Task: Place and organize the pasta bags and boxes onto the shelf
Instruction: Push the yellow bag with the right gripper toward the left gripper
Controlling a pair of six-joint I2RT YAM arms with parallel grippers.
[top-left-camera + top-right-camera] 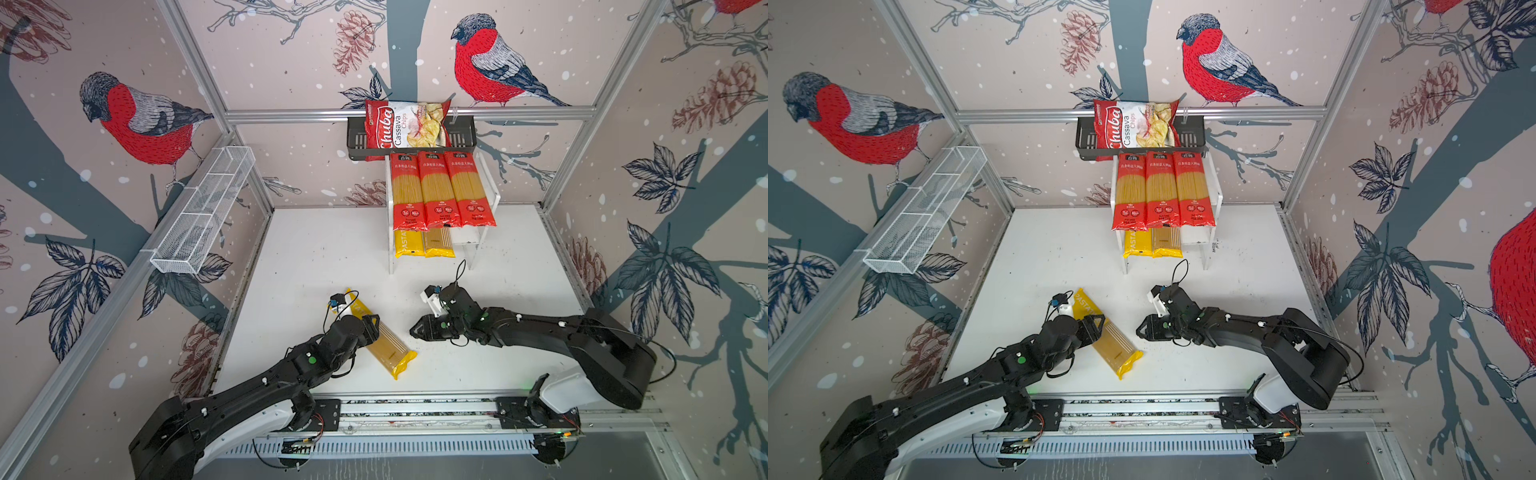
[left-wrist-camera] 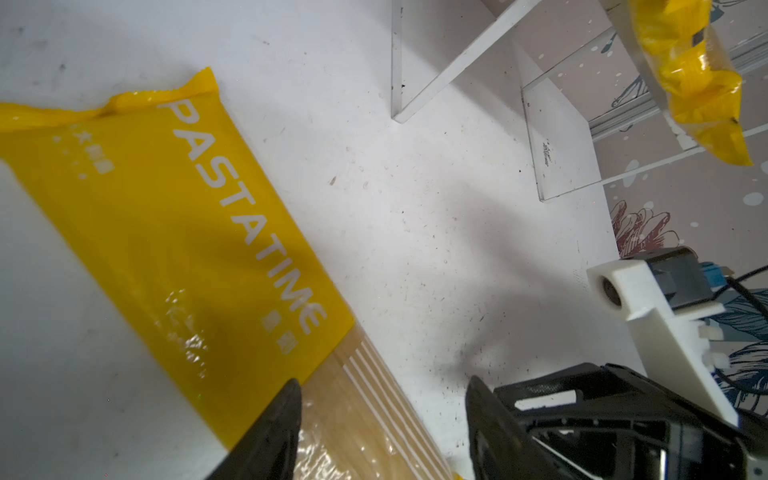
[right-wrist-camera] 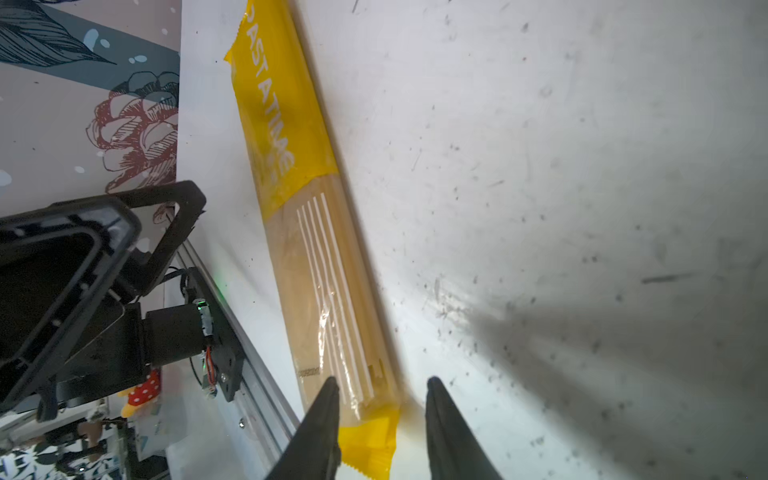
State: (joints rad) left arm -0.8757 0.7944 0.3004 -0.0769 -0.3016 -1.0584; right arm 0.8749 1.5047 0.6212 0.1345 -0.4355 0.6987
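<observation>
Fig.: loose PASTATIME pack [image 1: 390, 349] flat on table [image 1: 316, 257], well in front of shelf [image 1: 465, 237]. My left gripper [image 2: 382, 385]: approx. half open, one finger over pack, nothing gripped. My right gripper [image 3: 382, 382]: partly open, empty, near pack's end farthest from shelf. Red packs [image 1: 438, 195]: shelf top board; yellow packs [image 1: 424, 245]: lower board.

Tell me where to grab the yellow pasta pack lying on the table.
Grip the yellow pack across its narrow width at the clear middle, from above: it lies flat on the table, so jaws should straddle its long edges. The left gripper hovers open there.
</observation>
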